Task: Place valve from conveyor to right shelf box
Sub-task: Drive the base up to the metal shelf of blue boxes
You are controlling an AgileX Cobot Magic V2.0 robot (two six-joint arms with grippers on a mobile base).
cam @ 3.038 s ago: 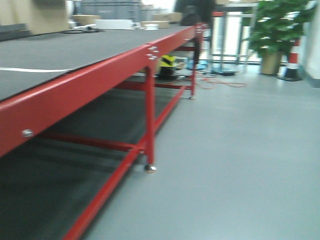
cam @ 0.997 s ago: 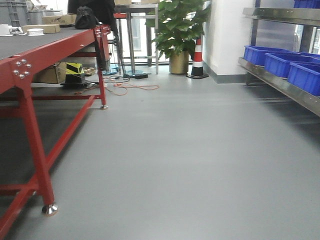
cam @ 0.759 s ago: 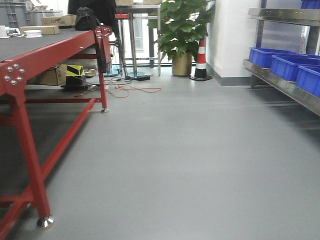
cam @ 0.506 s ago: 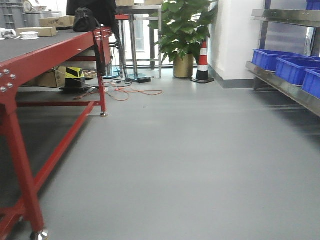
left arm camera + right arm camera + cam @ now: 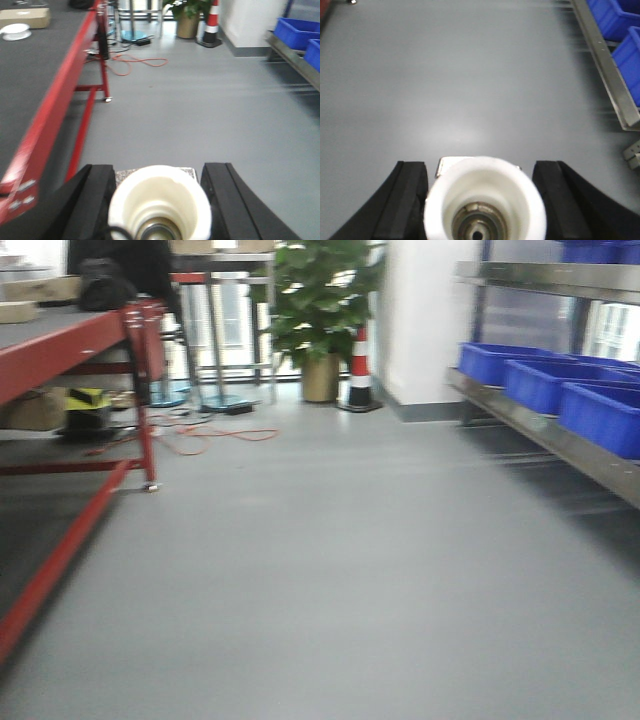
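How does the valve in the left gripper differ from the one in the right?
The left valve looks cream, the right valve whiter. The left valve hangs beside the red-framed conveyor; the right valve hangs near the shelf. Both are open cups with metal cores.

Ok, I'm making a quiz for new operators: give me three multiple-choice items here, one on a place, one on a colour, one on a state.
1. Where do the blue boxes sit? A on the floor; B on the right shelf; C on a chair.
2. What colour is the conveyor frame? A red; B yellow; C green.
3. What do the left gripper and right gripper hold? A nothing; B one white valve each; C a cable.
B: they rest on its ledge. A: its rail and legs are red. B: the left valve and right valve fill the gaps between the fingers.
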